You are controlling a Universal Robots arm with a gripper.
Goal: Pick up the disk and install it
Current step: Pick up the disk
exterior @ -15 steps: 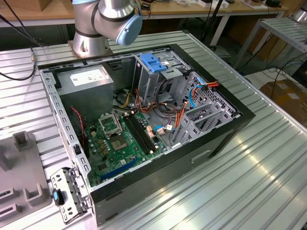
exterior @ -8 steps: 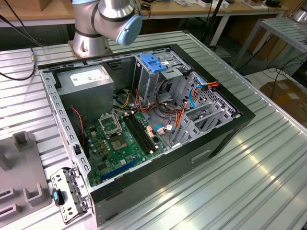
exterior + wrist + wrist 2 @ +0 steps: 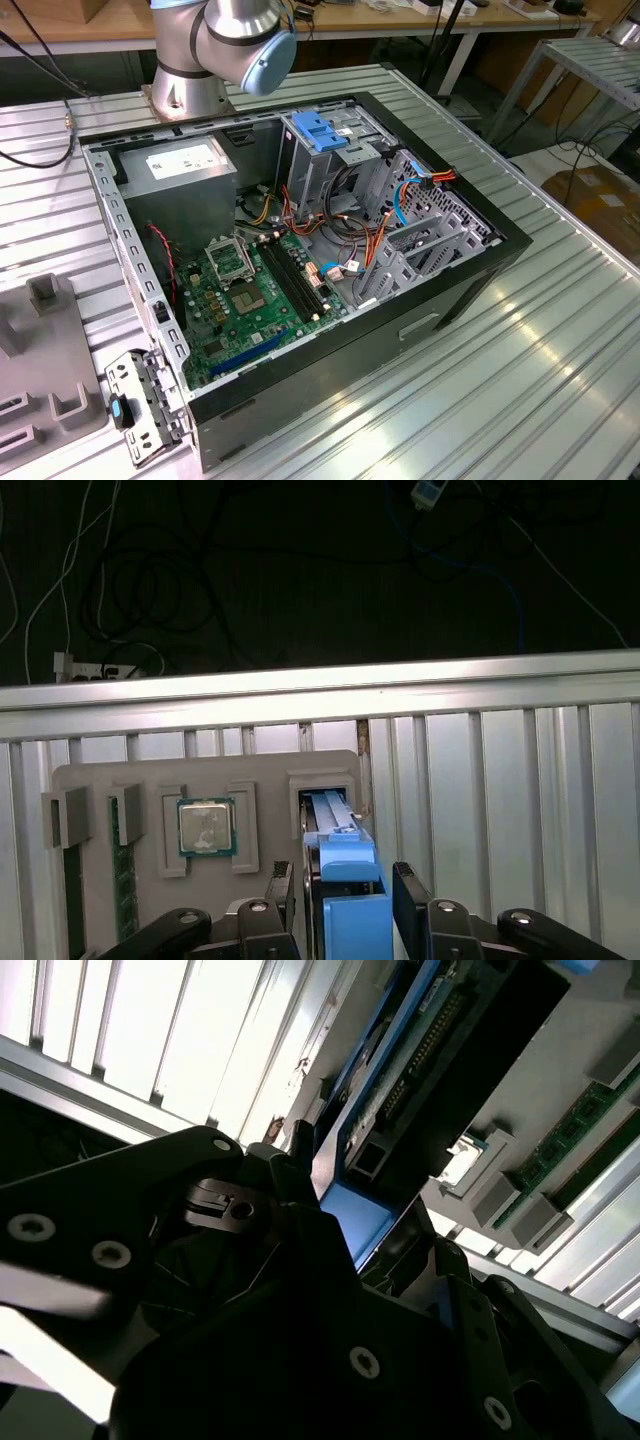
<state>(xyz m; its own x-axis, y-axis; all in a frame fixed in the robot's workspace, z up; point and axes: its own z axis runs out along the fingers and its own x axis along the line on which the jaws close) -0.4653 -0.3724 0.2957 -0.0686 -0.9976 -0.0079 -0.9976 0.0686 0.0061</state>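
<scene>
In the first wrist view the disk (image 3: 338, 825) stands on edge, its blue side rail facing the camera. Its far end sits at a slot of a grey holder tray (image 3: 150, 780). My gripper (image 3: 345, 900) straddles it, with one black finger (image 3: 283, 905) on each flank, a little off the rails. The second wrist view shows the disk (image 3: 400, 1070) from the side, its blue rail and connector edge between the same fingers (image 3: 292, 1175). The gripper (image 3: 365, 1220) looks part open around the disk.
The tray also carries a processor chip (image 3: 206, 827) and a memory stick (image 3: 123, 875). In the exterior view the open computer case (image 3: 470, 300) lies on the ribbed metal table, with a blue-latched drive cage (image 3: 322, 135), a grey power supply (image 3: 180, 165) and the arm's base (image 3: 225, 45) behind.
</scene>
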